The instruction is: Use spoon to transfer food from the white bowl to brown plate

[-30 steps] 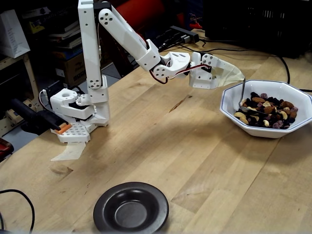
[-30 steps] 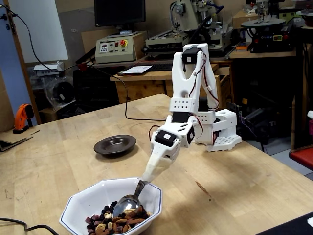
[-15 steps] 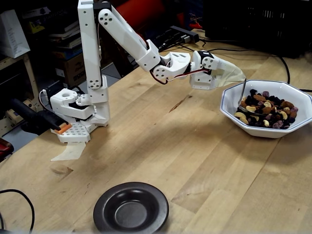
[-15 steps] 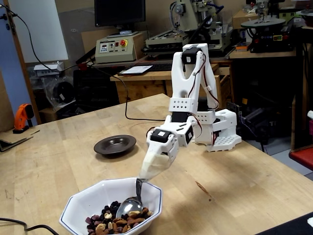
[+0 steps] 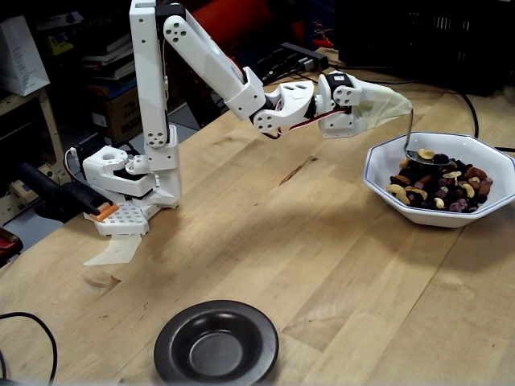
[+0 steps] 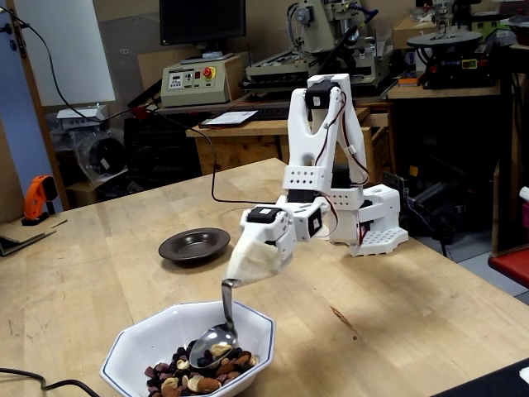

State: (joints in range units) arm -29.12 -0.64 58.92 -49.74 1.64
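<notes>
My gripper (image 6: 248, 263), wrapped in a tan cover, holds the spoon (image 6: 213, 342) by its handle. A moment ago the spoon sat buried in the food (image 5: 438, 182); now I have lifted it, loaded, just above the heap in the white bowl (image 5: 386, 189). Next comes carrying it to the brown plate (image 5: 216, 342) by the table's near edge.
</notes>
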